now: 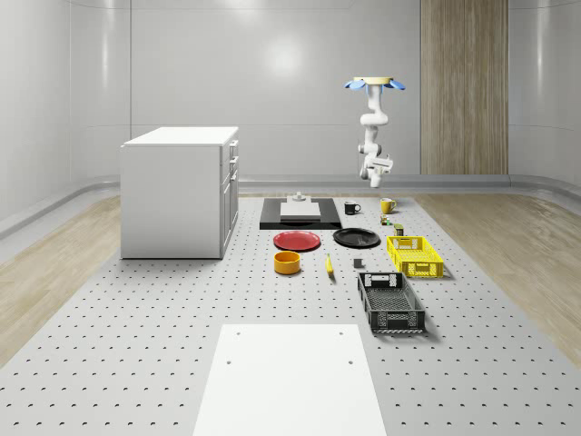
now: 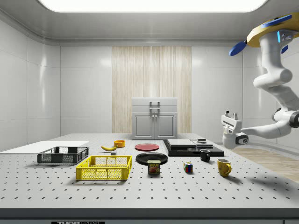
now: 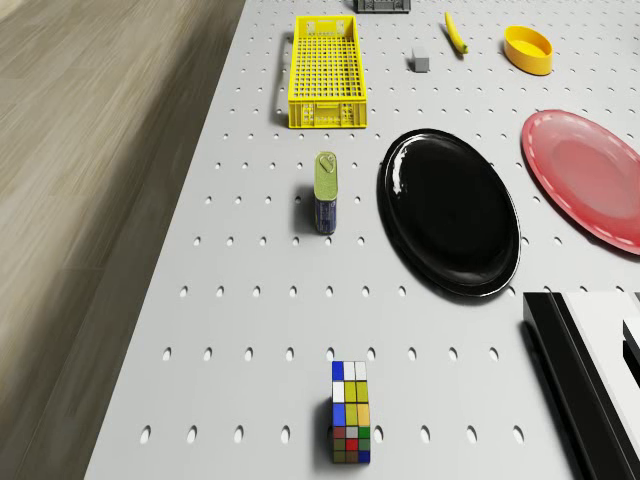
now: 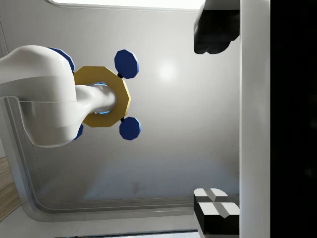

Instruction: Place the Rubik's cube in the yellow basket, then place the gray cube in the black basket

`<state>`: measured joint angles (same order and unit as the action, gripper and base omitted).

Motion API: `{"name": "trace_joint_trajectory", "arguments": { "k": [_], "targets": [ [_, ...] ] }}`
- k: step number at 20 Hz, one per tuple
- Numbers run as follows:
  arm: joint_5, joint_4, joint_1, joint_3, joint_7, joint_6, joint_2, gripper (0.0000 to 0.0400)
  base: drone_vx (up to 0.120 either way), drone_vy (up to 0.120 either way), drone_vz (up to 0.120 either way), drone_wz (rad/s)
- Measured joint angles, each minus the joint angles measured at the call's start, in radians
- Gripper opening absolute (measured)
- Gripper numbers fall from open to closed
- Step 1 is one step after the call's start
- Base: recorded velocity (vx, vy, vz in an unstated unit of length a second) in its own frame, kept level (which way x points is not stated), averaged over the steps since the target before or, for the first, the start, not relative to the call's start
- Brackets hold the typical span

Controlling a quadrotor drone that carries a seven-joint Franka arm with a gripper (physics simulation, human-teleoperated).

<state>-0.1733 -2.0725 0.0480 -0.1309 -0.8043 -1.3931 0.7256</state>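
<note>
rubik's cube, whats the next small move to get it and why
Probably bring the gripper down toward the Rubik's cube. The drone hovers high over the table's far end, with the gripper well above the table and beside the yellow mug, not over the cube. The cube sits free on the table, away from the yellow basket.

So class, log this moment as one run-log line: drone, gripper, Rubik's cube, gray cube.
drone: hovering high over table's far end | gripper: raised, empty | Rubik's cube: on table | gray cube: on table, beside yellow basket
</note>
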Motion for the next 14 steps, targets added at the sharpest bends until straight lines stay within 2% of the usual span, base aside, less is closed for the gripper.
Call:
{"name": "trace_joint_trajectory", "arguments": {
  "k": [2, 7, 10, 14],
  "targets": [
    [-0.070, -0.012, 0.015, -0.049, -0.010, -0.003, 0.004, 0.0400, 0.120, 0.000, -0.040, 0.000],
    [-0.369, -0.102, 0.084, -0.255, -0.057, -0.018, 0.025, 0.0400, 0.120, 0.000, -0.120, 0.000],
    [-0.655, -0.235, 0.156, -0.436, -0.118, -0.031, 0.055, 0.0400, 0.120, 0.000, -0.120, 0.000],
    [-1.108, -0.492, 0.303, -0.685, -0.261, -0.024, 0.112, 0.0400, 0.120, 0.000, -0.120, 0.000]
  ]
}}
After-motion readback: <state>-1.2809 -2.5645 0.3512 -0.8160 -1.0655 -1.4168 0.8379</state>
